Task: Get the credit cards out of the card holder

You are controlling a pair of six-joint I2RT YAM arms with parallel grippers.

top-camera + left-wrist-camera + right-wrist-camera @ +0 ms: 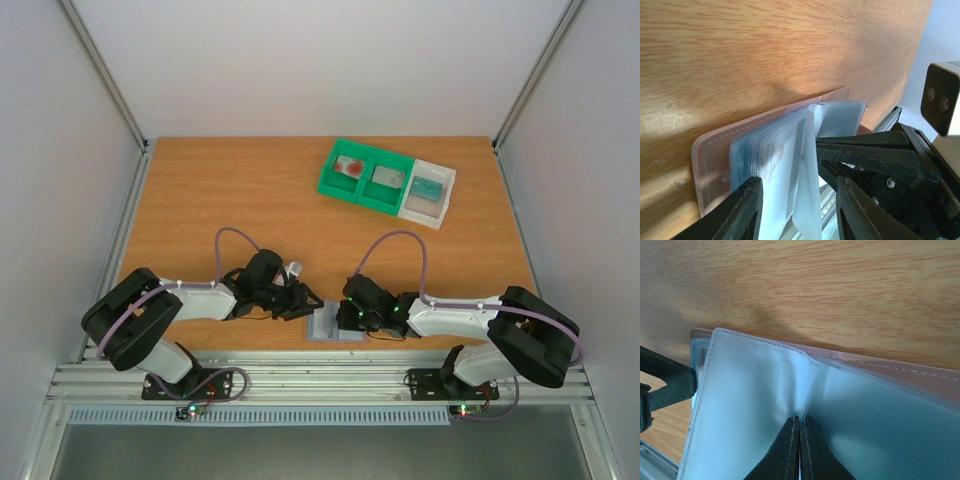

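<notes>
Blue-grey card holder lies open on the table at the near edge, centre, btwn both arms, clear sleeves fanned up. Left gripper has its jaws part-way apart, astride the sleeve stack; can't tell if it pinches. Right gripper is clenched tight, tips at the fold btwn two sleeves; can't tell if a leaf is nipped. Far right, the green-and-white tray holds the red-blotched credit card & grey credit card in separate compartments.

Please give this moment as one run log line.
card holder: open, near table edge | right gripper: jaws shut on its clear sleeve | left gripper: jaws apart around sleeves
</notes>
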